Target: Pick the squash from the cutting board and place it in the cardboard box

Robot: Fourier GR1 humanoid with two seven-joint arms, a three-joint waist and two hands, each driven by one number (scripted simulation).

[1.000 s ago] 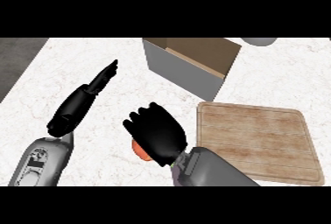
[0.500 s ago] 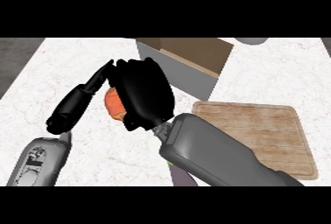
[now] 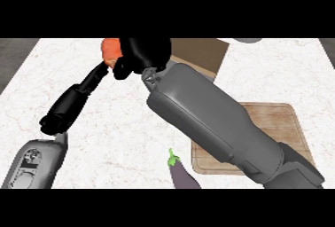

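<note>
The orange squash shows only partly at the top of the head view, with my right hand curled round it. That hand is raised high, just left of the brown cardboard box, whose near part is hidden by the forearm. The wooden cutting board lies at the right, half covered by my right forearm, with nothing visible on its bare part. My left hand stays at the left over the counter, fingers straight and pointing up toward the squash.
A purple eggplant with a green stem lies on the white marble counter near the bottom edge, left of the board. A grey round object peeks in at the top right.
My right hand has risen and moved toward the far side with the squash, from beside the board's left edge to next to the box. The eggplant has come into view. The left hand stayed put.
</note>
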